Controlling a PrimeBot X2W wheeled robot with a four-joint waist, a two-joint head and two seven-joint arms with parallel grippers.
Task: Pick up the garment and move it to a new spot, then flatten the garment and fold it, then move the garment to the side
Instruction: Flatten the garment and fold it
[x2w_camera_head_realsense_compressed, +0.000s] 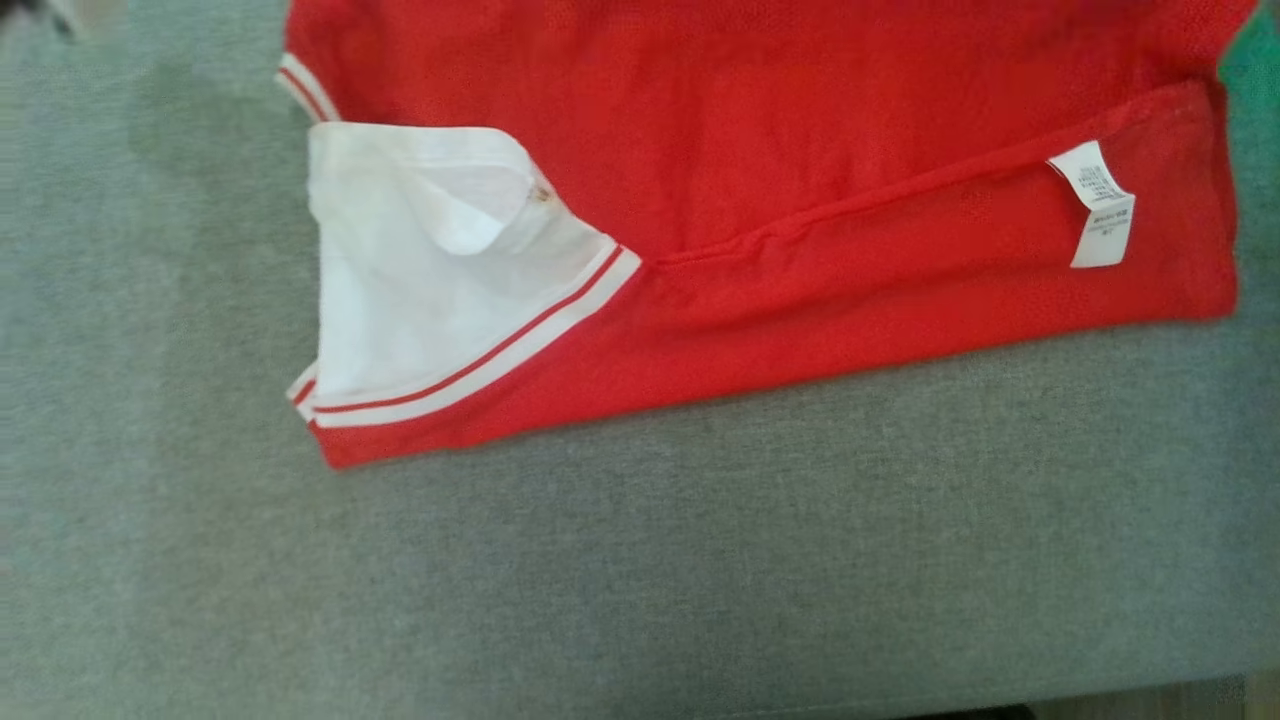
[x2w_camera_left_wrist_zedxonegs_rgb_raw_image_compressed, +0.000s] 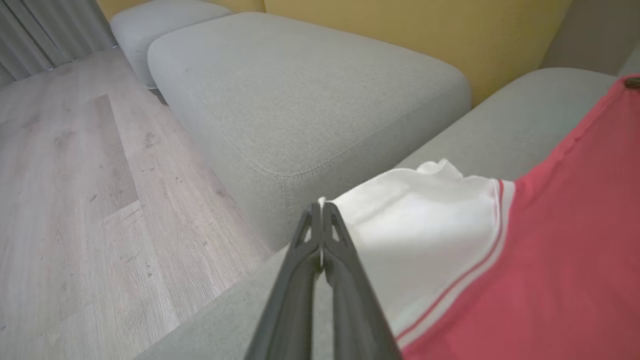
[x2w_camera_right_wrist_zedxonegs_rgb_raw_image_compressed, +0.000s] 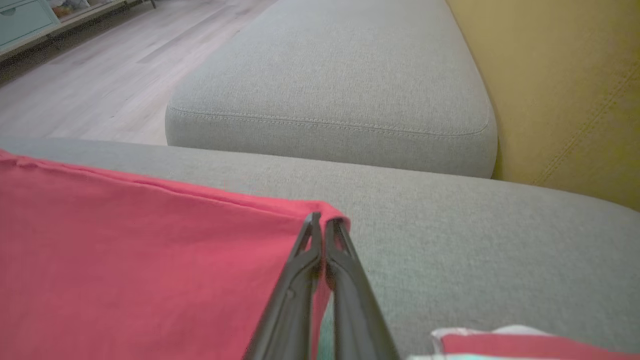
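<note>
Inspector: Left gripper (x2w_camera_left_wrist_zedxonegs_rgb_raw_image_compressed: 321, 207), lower centre of the left wrist view: condition?

Technician: Fully closed, pinching the white collar (x2w_camera_left_wrist_zedxonegs_rgb_raw_image_compressed: 420, 220) edge of the garment (x2w_camera_head_realsense_compressed: 800, 150). Right gripper (x2w_camera_right_wrist_zedxonegs_rgb_raw_image_compressed: 322, 220) was likewise closed, on a red hem (x2w_camera_right_wrist_zedxonegs_rgb_raw_image_compressed: 270, 207) corner at mid-frame.

Inspector: Garment location?

Technician: It lay across the upper half of the head view on the grey cushion (x2w_camera_head_realsense_compressed: 640, 580), one long edge folded over, care label (x2w_camera_head_realsense_compressed: 1100, 205) at upper right.

Inspector: Failure modes?

Technician: Both pinches sat at fabric edges, so the thin knit could slip out under tension. Uneven pulling would likely skew the fold. Coarse cushion weave could drag the cloth.

Inspector: Materials?

Technician: Soft red knit, a smooth white collar with a red stripe, and rounded, stitched upholstery.
</note>
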